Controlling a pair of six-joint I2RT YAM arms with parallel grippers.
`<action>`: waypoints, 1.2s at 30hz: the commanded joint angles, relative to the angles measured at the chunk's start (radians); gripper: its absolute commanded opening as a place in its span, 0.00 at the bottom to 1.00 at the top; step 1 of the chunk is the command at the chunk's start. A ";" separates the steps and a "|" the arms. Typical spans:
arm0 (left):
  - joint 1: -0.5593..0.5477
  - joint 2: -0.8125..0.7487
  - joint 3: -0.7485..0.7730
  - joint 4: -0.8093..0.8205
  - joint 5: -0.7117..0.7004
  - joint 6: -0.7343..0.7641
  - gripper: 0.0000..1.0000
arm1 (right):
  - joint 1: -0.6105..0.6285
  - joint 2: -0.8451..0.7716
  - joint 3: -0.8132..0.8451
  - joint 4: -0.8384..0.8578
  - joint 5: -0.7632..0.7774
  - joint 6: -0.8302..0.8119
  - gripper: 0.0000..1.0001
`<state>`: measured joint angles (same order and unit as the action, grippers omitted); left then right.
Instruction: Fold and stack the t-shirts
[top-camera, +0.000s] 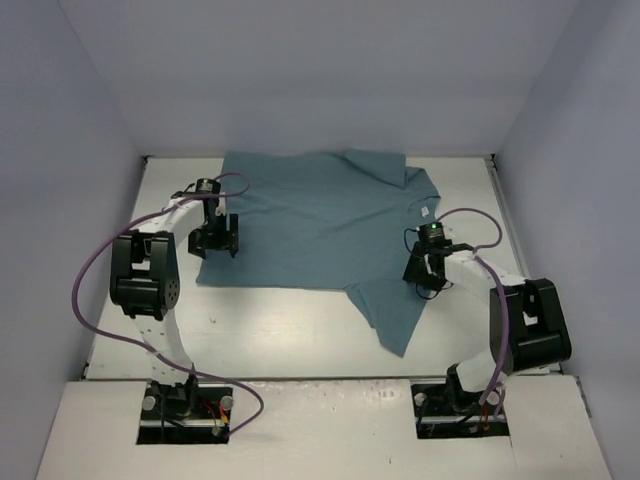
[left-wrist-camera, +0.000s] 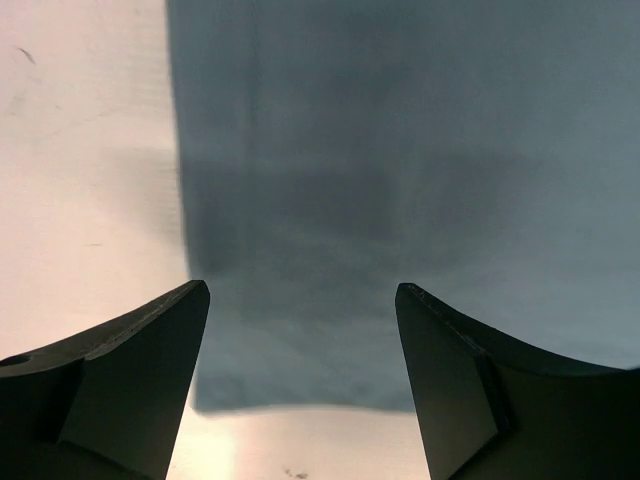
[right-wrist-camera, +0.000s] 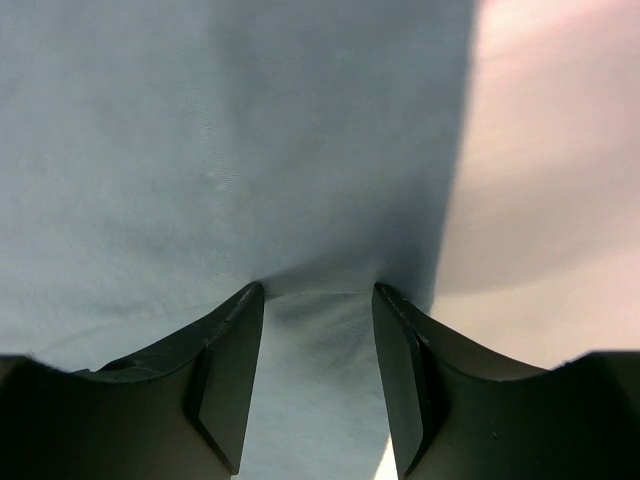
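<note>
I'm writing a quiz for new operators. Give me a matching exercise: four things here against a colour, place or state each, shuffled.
1. t-shirt
2. left gripper
3. right gripper
4. left arm's cable

A. purple loop
B. fingers wide apart, over the hem corner
C. teal, spread out
D. cloth puckered between its fingers

Pairs: 1-C, 2-B, 3-D, 4-A

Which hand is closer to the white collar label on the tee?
Right. The right hand is down on the t-shirt beside the collar, just nearside of the label. The left hand hovers over the opposite hem edge.
</note>
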<state>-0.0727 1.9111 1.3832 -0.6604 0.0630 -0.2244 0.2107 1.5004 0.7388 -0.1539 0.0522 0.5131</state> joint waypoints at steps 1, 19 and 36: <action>0.001 -0.003 -0.030 0.053 0.013 -0.049 0.73 | -0.076 -0.062 -0.029 -0.055 0.051 0.003 0.45; 0.002 -0.498 -0.305 0.033 0.078 -0.132 0.73 | -0.102 -0.333 0.054 -0.173 0.015 0.031 0.46; 0.132 -0.508 -0.558 0.224 0.143 -0.347 0.66 | -0.102 -0.506 -0.123 -0.195 -0.081 0.146 0.45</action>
<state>0.0599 1.4473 0.8329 -0.5353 0.1874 -0.4691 0.1156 1.0255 0.6339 -0.3414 -0.0057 0.6240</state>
